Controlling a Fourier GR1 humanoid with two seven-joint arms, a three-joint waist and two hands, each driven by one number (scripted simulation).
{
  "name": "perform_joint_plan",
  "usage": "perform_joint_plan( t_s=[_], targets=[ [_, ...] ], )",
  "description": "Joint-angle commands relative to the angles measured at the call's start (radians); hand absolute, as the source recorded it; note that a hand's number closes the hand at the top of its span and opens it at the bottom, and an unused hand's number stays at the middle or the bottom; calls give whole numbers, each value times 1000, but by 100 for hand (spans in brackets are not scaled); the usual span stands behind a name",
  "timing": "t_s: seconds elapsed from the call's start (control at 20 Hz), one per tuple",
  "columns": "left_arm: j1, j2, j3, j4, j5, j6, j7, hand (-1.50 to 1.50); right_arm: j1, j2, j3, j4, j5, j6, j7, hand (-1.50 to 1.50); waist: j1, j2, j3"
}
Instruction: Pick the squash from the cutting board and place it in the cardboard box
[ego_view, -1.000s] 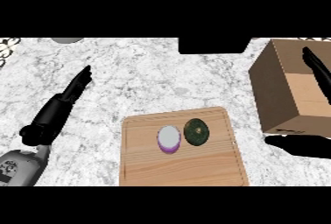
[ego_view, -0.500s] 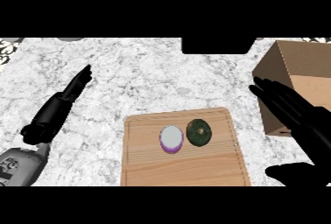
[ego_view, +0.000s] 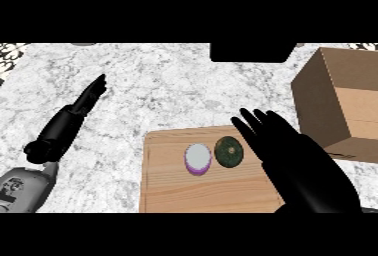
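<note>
A dark green round squash (ego_view: 229, 151) lies on the wooden cutting board (ego_view: 170, 190), beside a purple-rimmed white onion half (ego_view: 197, 159) to its left. My right hand (ego_view: 295, 155) hovers open over the board's right edge, fingers straight and pointing up-left, just right of the squash and not touching it. The open cardboard box (ego_view: 332, 95) stands at the right. My left hand (ego_view: 70, 120) rests open at the left, fingers extended toward the far counter.
The marble counter (ego_view: 162, 90) surrounds the board. A dark object (ego_view: 247, 52) sits at the far edge, top centre. The box's flap (ego_view: 354, 150) lies near my right forearm.
My right hand has swung from over the cardboard box leftward and down to the cutting board's right edge, close to the squash. The left hand has not moved.
</note>
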Motion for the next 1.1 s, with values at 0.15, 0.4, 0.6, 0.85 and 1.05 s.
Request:
perform_joint_plan(
  t_s=[0.15,0.4,0.6,0.85,1.05],
  targets=[
    [-27,-20,30,28,-9,-20,27,0,-58,222,119,85,28,116,259,-150,-16,0,2],
    [-26,-53,32,25,-42,-11,18,0,-28,282,141,214,113,53,196,-150,-16,2,3],
    [27,-56,24,-43,-66,-4,26,0,-34,321,167,247,178,85,228,-150,-11,-1,3],
    [-3,-46,73,-17,-67,-51,50,0,23,348,185,247,284,59,192,-150,-16,0,3],
    [11,-77,76,-1,-103,-51,21,0,-24,390,122,327,301,132,159,-150,-15,1,3]
  ],
)
